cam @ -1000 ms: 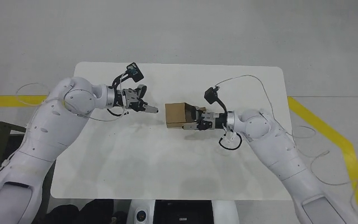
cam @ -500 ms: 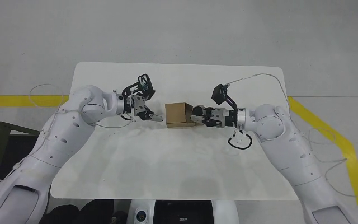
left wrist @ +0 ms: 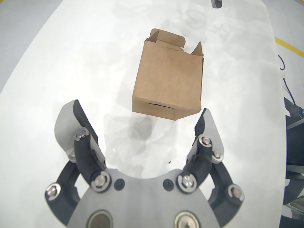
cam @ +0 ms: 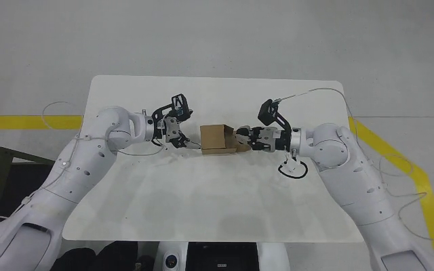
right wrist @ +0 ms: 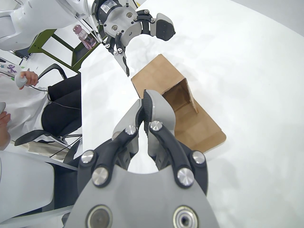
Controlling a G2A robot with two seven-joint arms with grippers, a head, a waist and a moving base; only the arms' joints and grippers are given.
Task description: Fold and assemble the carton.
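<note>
1. Approach: left claw (cam: 190,141), fingers spread wide, has swung in from the left and now sits just beside the carton (cam: 215,137).
2. At the open end, right claw (cam: 247,140) waits, pinched closed on nothing; flap folding likely comes next.
3. Carton is brown, lying on its side in the middle of the white surface (cam: 203,203), left end tucked closed, right end open, one long flap lying flat.

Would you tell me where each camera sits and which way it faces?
Top view: above the arms, looking down at the table; left gripper and right gripper flank the carton.
Left wrist view: behind its open gripper, facing the carton's closed end.
Right wrist view: behind its shut gripper, facing the carton's open end.
All three share the carton.
</note>
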